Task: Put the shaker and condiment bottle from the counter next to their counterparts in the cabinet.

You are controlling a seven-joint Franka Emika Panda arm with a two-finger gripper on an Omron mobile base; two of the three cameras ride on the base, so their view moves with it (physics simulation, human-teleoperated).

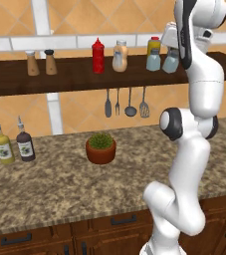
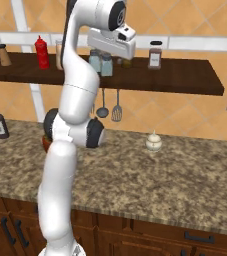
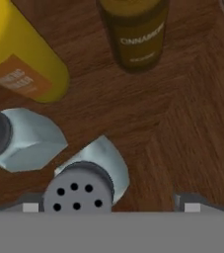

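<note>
On the cabinet (image 1: 74,77) shelf, the pincer (image 3: 111,206) hangs with jaws apart over a shaker (image 3: 86,183), its twin shaker (image 3: 19,138) at nine o'clock.

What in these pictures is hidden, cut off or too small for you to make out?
- Right shaker: left base view, partly behind the white arm.
- Condiment bottle: right base view, mostly behind the arm.
- Plant pot: right base view, nearly all behind the arm.
- Yellow bottle: hand view, top cut off; label blurred.
- Gripper: hand view, fingertips barely visible.
</note>
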